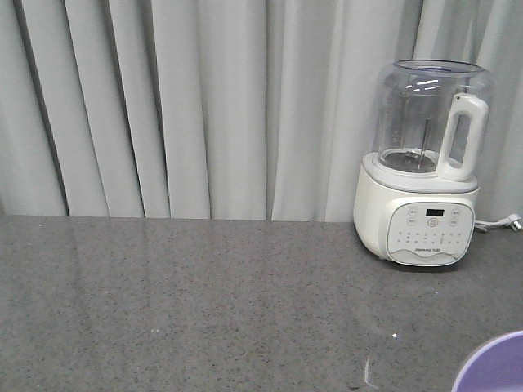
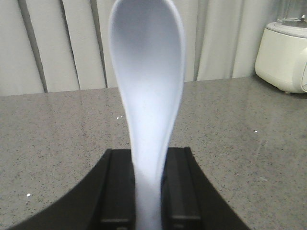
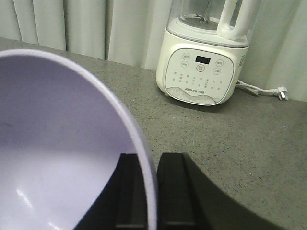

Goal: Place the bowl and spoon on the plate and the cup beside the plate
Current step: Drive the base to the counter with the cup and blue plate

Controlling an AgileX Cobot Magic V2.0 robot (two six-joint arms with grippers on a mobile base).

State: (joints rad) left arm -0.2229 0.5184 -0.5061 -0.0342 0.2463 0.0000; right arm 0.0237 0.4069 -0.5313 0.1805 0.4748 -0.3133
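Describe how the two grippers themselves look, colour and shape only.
The left gripper and right gripper look alike: matte black, each with two flat, blocky rectangular fingers rising from a wider black base whose outer edges curve outward. No cables, labels or markings show on either. The arms behind them are out of view.

Setting: kitchen-type counter, poss. staged demo/lab space.
Evidence:
- grey speckled stone-look countertop [image 1: 204, 302]
- 1 white blender [image 1: 421, 204] w/ clear jug & btn panel, back right
- its plug [image 1: 513, 219] lying loose on counter
- tableware: plastic bowl [image 3: 57, 143], spoon [image 2: 148, 96]
- pleated pale-grey curtain [image 1: 204, 106] as full backdrop
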